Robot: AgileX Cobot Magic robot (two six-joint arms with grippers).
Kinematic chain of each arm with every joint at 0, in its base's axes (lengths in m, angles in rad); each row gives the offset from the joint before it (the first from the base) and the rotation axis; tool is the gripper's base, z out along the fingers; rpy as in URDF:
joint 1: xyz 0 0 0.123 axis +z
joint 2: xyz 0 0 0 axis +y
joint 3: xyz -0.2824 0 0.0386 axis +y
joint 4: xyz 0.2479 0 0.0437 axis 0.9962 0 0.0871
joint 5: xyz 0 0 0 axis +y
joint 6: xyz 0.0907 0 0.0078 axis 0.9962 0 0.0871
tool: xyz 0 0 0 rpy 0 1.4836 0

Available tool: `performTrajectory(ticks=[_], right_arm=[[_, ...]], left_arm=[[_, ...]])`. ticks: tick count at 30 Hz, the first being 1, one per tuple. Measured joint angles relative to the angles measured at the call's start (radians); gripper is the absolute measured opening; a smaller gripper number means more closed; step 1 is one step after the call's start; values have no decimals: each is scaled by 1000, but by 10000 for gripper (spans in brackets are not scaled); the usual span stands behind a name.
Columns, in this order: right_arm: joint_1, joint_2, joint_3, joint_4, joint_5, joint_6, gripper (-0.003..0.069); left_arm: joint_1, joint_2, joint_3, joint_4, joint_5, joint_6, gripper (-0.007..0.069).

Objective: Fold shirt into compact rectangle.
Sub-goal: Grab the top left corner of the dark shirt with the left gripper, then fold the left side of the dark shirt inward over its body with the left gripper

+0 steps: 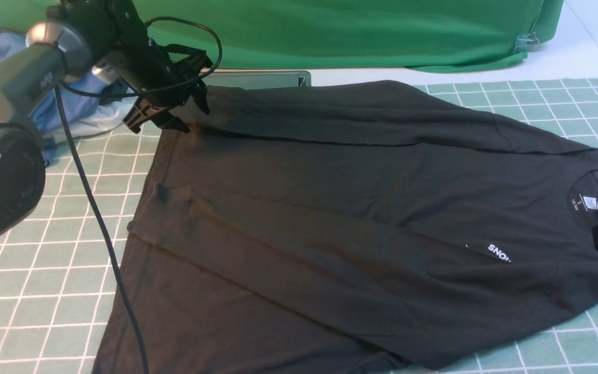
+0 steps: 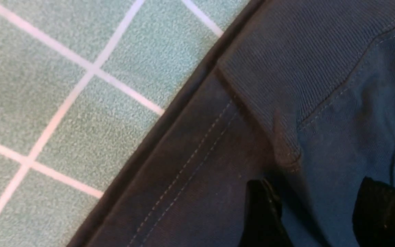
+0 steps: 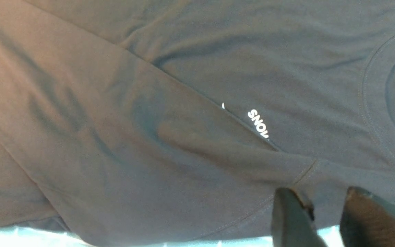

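1. Shirt point(image 1: 340, 208): one, black, long-sleeved. It is laid flat on the checked mat point(image 1: 44, 259), with both sleeves folded across the body.
2. Orientation: the long axis runs left to right. The collar and white neck label point(image 1: 597, 205) are at the right, the hem at the left.
3. Left gripper point(image 2: 312, 192): one, at the far hem corner beside a ribbed cuff point(image 2: 286, 68). Jaws are set well apart and nothing is gripped.
4. Right gripper point(image 3: 321, 195): one, at the shoulder edge. Jaws are partly apart and nothing is held.
5. Blue and white garments point(image 1: 70, 109): heaped at far left, number unclear.
6. Green cloth point(image 1: 356, 31): one, behind.
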Motion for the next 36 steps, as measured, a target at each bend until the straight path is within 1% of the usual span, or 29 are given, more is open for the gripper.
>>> performTrajectory(ticks=[8,15,17,20,22,23,24,25,26,27,31,36], right_arm=[[0,0,0,0,0,9,238],[0,0,0,0,0,9,238],[0,0,0,0,0,9,238],[0,0,0,0,0,9,238],[0,0,0,0,-5,9,238],[0,0,0,0,-7,9,238],[0,0,0,0,-8,9,238],[0,0,0,0,-8,9,238],[0,0,0,0,-9,9,238],[0,0,0,0,-9,9,238],[0,0,0,0,-17,9,238],[0,0,0,0,-30,9,238]], left_arm=[[0,45,-4,-23,-12,-25,340],[1,60,-8,-51,-117,-28,340],[1,61,-8,-52,-128,-28,339],[1,63,-8,-53,-131,-28,317],[1,65,-8,-53,-132,-27,242],[1,66,-8,-53,-134,-25,234],[1,68,-8,-53,-142,-13,177],[1,68,-8,-59,-146,7,101],[1,68,-8,-70,-146,21,63],[1,68,-8,-79,-144,33,43],[1,58,-8,-106,-105,85,24],[1,-15,-8,-108,-50,102,24]])
